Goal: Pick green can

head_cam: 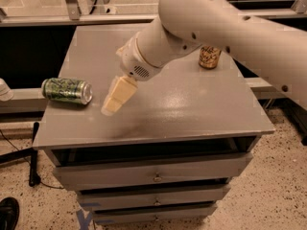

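Note:
The green can (66,90), with a mottled green-and-white label and silver ends, lies on its side at the left edge of the grey cabinet top (192,109). My gripper (117,97) hangs from the white arm above the cabinet top, a short way to the right of the can and apart from it. It holds nothing that I can see.
A gold-tan can (209,57) stands upright at the back right of the top, partly behind my arm. The red-orange can is hidden behind the arm. Drawers (153,176) sit below the front edge. A railing (72,4) runs behind the cabinet.

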### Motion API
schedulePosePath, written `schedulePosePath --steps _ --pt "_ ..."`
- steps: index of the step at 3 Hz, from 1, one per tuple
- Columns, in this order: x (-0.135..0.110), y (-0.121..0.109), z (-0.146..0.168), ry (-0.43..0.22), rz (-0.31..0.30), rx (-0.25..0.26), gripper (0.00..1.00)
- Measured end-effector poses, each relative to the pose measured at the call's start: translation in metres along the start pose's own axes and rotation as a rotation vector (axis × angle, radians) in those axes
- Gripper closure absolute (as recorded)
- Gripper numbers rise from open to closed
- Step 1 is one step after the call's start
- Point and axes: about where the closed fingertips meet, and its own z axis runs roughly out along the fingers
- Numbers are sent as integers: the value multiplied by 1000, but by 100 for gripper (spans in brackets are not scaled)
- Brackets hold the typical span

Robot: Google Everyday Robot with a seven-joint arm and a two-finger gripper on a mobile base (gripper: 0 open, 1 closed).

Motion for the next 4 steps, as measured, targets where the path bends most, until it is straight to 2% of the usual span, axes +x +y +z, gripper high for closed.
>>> schedulePosePath --steps 2,4 --pt "-16 -11 48 -51 83 -43 0" --pt "-40 -9 84 -104 152 -92 0"
